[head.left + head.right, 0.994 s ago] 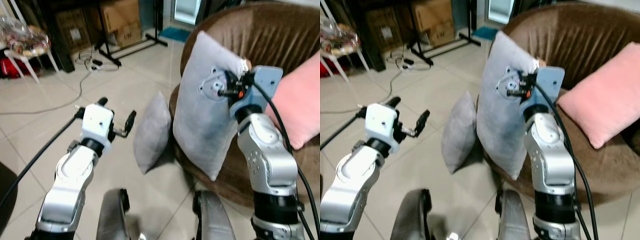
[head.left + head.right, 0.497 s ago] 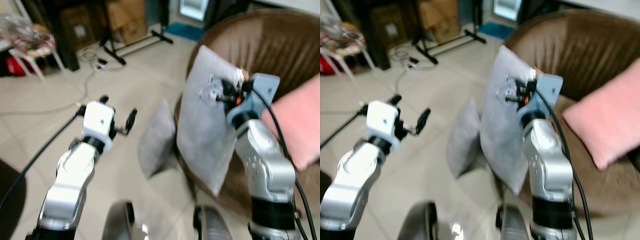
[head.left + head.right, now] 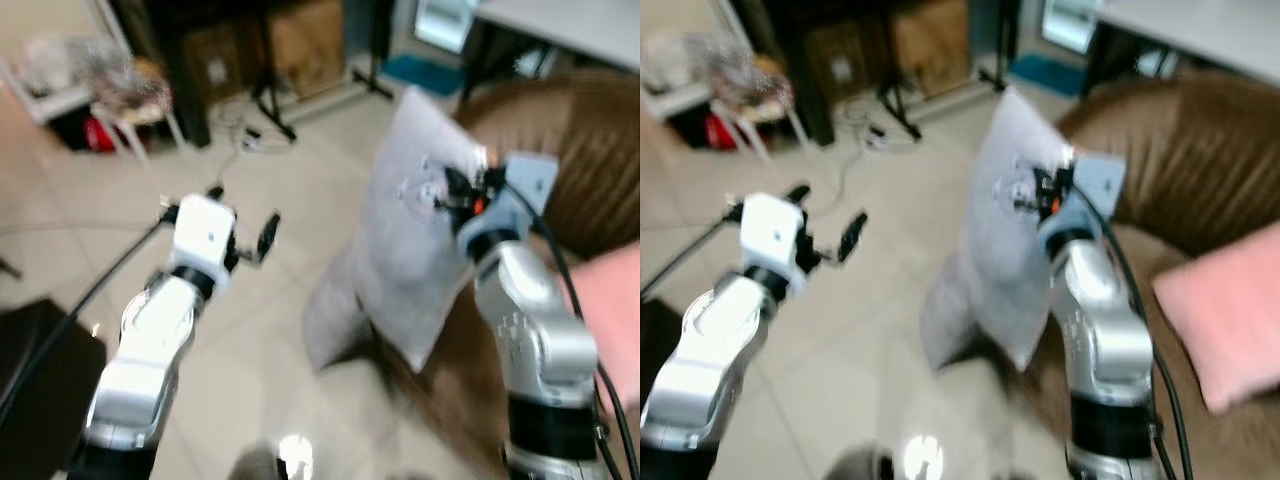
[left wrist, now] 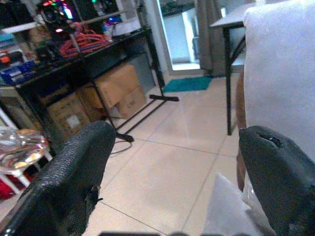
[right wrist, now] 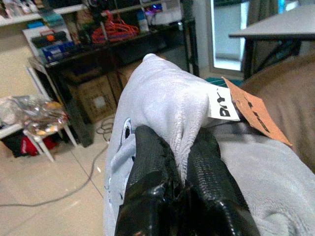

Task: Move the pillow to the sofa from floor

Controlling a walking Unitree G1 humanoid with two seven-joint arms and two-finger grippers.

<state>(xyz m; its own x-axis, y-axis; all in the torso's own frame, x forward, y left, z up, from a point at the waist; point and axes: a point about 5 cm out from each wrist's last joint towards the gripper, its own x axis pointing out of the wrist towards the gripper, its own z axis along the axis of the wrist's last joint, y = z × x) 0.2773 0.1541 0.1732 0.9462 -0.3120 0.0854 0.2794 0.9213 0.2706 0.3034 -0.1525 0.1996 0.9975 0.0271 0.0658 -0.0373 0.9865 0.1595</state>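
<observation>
One grey pillow [image 5: 162, 105] pinched in right hand [image 5: 179, 162] (left hand [image 4: 172, 172] spread, idle).

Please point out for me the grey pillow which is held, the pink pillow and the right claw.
grey pillow [image 3: 405, 260], left eye view, middle of its face
pink pillow [image 3: 1225, 320], right eye view, its middle
right claw [image 5: 172, 162], right wrist view, between fingertips

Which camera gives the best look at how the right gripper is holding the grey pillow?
The right wrist view: the right gripper pinches a fold of the grey pillow near its paper tag. The blurred eye views show the whole pillow hanging before the sofa. The left wrist view catches one pillow edge.
</observation>
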